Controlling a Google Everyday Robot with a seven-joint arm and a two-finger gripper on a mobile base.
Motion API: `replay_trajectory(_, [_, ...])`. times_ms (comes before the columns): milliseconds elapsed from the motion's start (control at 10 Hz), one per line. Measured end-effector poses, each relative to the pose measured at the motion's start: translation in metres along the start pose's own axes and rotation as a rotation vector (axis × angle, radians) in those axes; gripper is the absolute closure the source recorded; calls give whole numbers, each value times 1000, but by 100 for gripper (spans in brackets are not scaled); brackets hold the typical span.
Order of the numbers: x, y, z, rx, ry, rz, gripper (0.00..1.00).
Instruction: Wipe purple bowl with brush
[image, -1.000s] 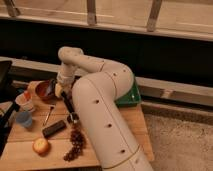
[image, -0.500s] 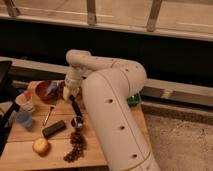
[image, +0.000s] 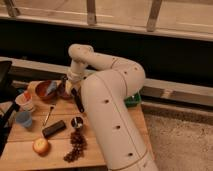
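The purple bowl (image: 61, 91) sits at the back of the wooden table (image: 30, 159), just right of the red-orange bowl (image: 46, 90), and is partly hidden by my wrist. My gripper (image: 70, 86) hangs over the purple bowl's right rim and is shut on the brush. The brush's pale cream head (image: 68, 87) is at the bowl. Its thick black handle (image: 78, 102) slants down and to the right towards me.
A blue item (image: 52, 86) lies in the red-orange bowl. Also on the table are a white cup (image: 25, 102), a blue cup (image: 23, 119), a thin silvery utensil (image: 48, 114), a black block (image: 54, 128), a small dark can (image: 76, 122), grapes (image: 75, 146) and an orange fruit (image: 41, 146). My large white arm (image: 112, 110) covers the table's right side.
My arm's elbow has swung to the right and nearer the camera. The gripper and the brush have shifted slightly right and stay at the purple bowl.
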Motion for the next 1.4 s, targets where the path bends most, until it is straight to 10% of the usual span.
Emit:
replay_trajectory(700, [21,25,24,-32,54,-16,100])
replay_trajectory(1400, [25,-9,-17,32,16,45,100])
